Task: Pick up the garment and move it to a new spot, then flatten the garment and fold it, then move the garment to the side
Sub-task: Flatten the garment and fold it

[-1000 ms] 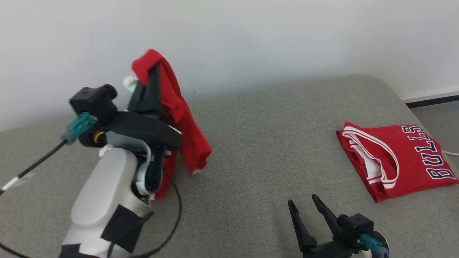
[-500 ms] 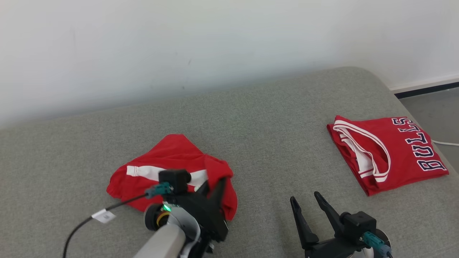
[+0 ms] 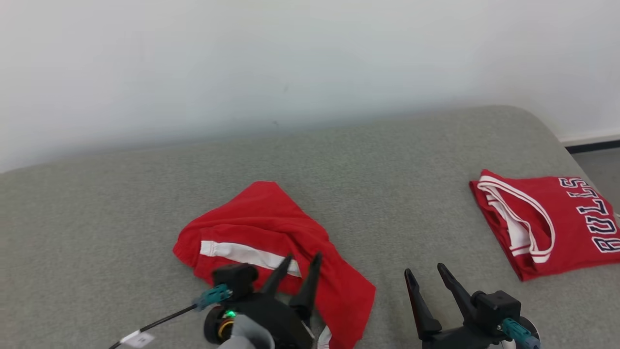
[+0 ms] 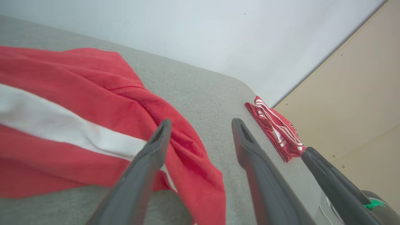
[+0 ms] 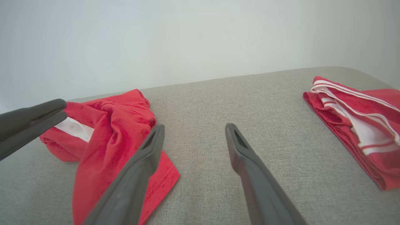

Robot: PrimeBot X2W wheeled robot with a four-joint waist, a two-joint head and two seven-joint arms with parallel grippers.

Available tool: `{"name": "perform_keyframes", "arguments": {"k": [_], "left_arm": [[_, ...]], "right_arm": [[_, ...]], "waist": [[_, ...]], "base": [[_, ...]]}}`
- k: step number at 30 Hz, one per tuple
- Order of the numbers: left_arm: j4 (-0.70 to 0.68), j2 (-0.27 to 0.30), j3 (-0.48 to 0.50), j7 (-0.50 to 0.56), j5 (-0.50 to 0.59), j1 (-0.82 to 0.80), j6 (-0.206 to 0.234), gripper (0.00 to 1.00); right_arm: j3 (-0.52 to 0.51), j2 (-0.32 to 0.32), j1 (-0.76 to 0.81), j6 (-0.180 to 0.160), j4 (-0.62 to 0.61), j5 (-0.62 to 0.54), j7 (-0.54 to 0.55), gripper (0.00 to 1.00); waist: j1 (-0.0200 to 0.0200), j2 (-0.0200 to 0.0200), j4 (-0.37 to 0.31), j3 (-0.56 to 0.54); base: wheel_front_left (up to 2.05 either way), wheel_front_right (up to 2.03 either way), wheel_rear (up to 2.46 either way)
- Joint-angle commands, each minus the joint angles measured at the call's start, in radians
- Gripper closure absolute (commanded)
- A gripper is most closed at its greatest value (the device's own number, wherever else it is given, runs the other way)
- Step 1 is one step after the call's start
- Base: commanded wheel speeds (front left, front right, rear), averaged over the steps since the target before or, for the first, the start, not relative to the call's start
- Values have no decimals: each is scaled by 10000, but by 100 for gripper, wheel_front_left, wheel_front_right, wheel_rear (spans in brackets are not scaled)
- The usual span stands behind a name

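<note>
Seeing red garment (image 3: pixel 261 228) crumpled on grey cushion (image 3: pixel 387 169), left of centre. Holding nothing with left gripper (image 3: pixel 302 259): spread wide over garment's near edge. Same with right gripper (image 3: pixel 425 270): spread wide, empty, beside garment. Folded jersey (image 3: pixel 547 223) well apart, right.

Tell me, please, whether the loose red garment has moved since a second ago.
Yes. The garment hung from the left gripper, its top against the wall; now it lies down on the grey cushion, left of the folded Bulls jersey.
</note>
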Motion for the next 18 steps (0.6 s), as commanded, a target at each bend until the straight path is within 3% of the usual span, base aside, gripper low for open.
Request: {"name": "perform_keyframes", "arguments": {"k": [1,4,10,18], "left_arm": [[-169,198,147,-113,202,258,73,0],[-855,570,585,-223,621,699,272,0],[-3122,1400,2085,-236,2795,2223,962,0],[-5070,1473,4397,-239,4510,4296,1181,0]], "right_arm": [[-62,12,195,-29,-54,-101,15,0],[-184,10,297,-29,-155,-163,71,0],[-361,11,616,-29,-355,-193,171,0],[-632,9,1019,-29,-590,-228,265,0]], "waist": [[0,0,283,-163],[0,0,538,-255],[0,0,1005,-417],[0,0,1440,-603]], "base": [[0,0,0],[0,0,0],[0,0,0],[0,0,0]]}}
